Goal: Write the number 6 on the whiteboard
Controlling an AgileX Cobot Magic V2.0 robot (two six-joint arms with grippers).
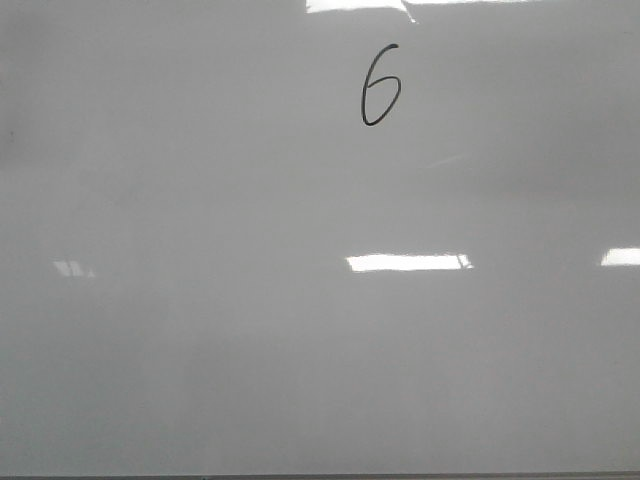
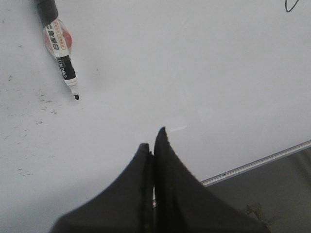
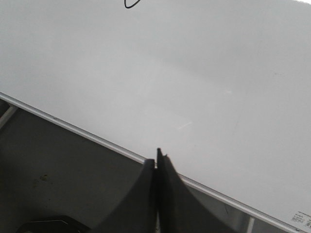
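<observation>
A thin black handwritten number 6 stands near the top middle of the glossy pale whiteboard. Only a bit of its stroke shows in the left wrist view and in the right wrist view. A black marker with a white and red label lies uncapped on the board, tip down, apart from my left gripper. That gripper is shut and empty above the board near its metal edge. My right gripper is shut and empty over the board's metal edge. Neither gripper shows in the front view.
Bright glare patches lie on the board. Small dark specks mark the board near the marker. A dark grey floor lies beyond the board's frame.
</observation>
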